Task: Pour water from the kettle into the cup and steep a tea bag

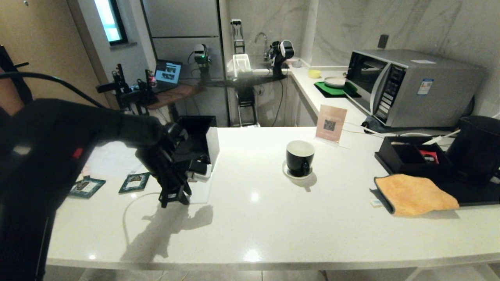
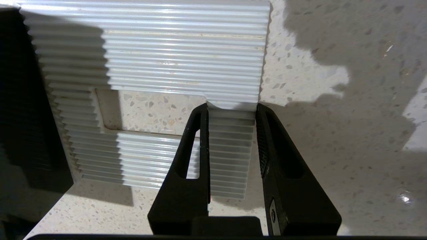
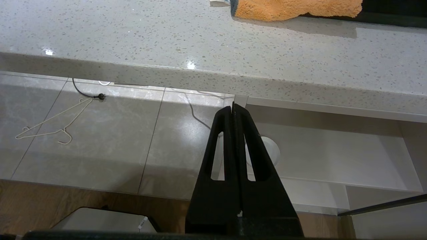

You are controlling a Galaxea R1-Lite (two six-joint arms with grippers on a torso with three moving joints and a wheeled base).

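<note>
Kettle [image 1: 477,150] at far 3 o'clock of head view, partly cut by the edge, standing upright on a black tray [image 1: 474,195]. Big matte body, stiff; probably heavy if filled, so likely to swing when tipped. Best taken by the handle, not visible here, so grip side unconfirmed. Matte skin should not slip much.

Cup [image 1: 299,157] near centre, upright on white saucer [image 1: 288,171], well apart from kettle, at its 9 o'clock. Glossy, probably ceramic: fragile and slippery, light enough to skid on the saucer if bumped. White inside, looks empty; no tea bag seen in it.

Between the 2: black open box [image 1: 406,156] and orange cloth [image 1: 416,195], just beside the tray. Card stand [image 1: 331,123] at 1 o'clock of cup. Microwave [image 1: 410,86] behind.

2 dark packets [image 1: 134,182] at 9 o'clock on worktop [image 1: 254,218], possibly tea bags; cannot tell.

Left tool [image 1: 174,195] at 9 o'clock of cup, well apart from it, pointing down beside a black-and-white box [image 1: 203,136]. Clenched on a narrow strip of a white ribbed sheet [image 2: 186,56], 1 finger on each side.

Right tool [image 3: 233,110] pressed fully closed, grasping nothing, parked in front of the worktop edge, higher than its top, outside head view.
</note>
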